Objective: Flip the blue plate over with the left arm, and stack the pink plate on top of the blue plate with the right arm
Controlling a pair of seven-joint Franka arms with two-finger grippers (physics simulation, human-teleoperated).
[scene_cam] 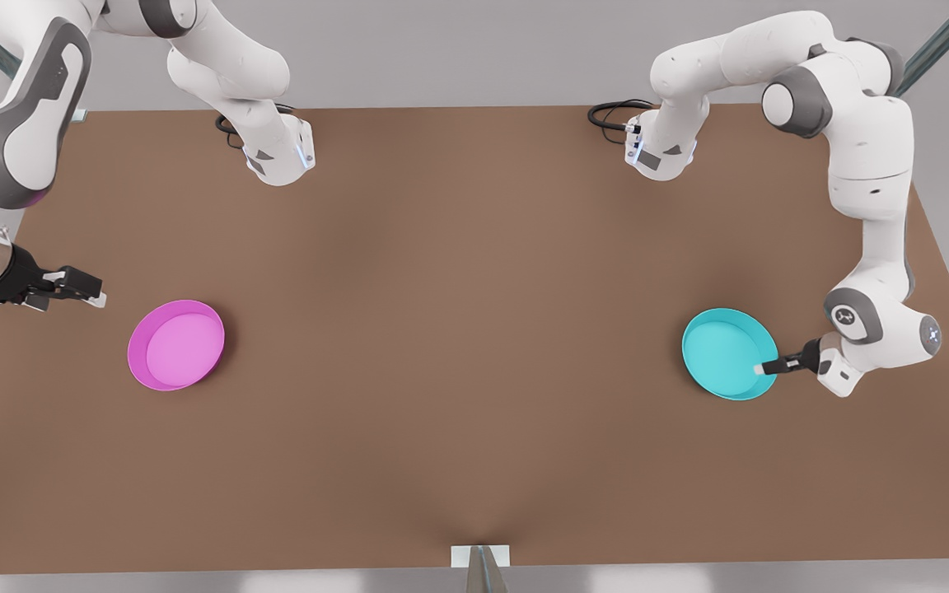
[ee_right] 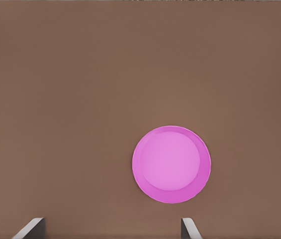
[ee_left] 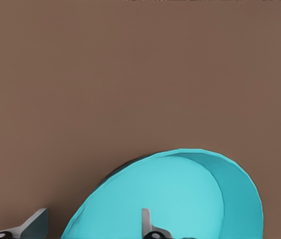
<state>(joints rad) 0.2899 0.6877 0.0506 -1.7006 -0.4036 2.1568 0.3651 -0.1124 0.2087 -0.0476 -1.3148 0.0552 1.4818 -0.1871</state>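
In the front view the brown table (scene_cam: 458, 346) carries the blue plate (scene_cam: 722, 350) out at about three o'clock and the pink plate (scene_cam: 176, 344) at about nine o'clock, well apart, both open side up. The left gripper (scene_cam: 768, 367) sits at the blue plate's four-o'clock rim, reaching in from the front view's right, with one pale fingertip over the dish; whether it has closed on the rim cannot be told from here. The right gripper (scene_cam: 79, 288) hangs off the pink plate's ten-o'clock side, near it but not touching, and that arm appears to be waiting. In the left wrist view the blue plate (ee_left: 180, 199) lies close under the camera, its raised rim running between the two fingers (ee_left: 33, 225), which stand wide apart, one outside the dish and one over its inside, so the jaws look open around the rim with nothing pinched yet. In the right wrist view the pink plate (ee_right: 171, 164) lies flat on the table ahead of the spread fingers (ee_right: 31, 228), which hold nothing. The step in hand seems to be taking hold of the blue plate for its flip; next the left fingers would need to close on the rim, then lift and turn the dish over before any stacking.
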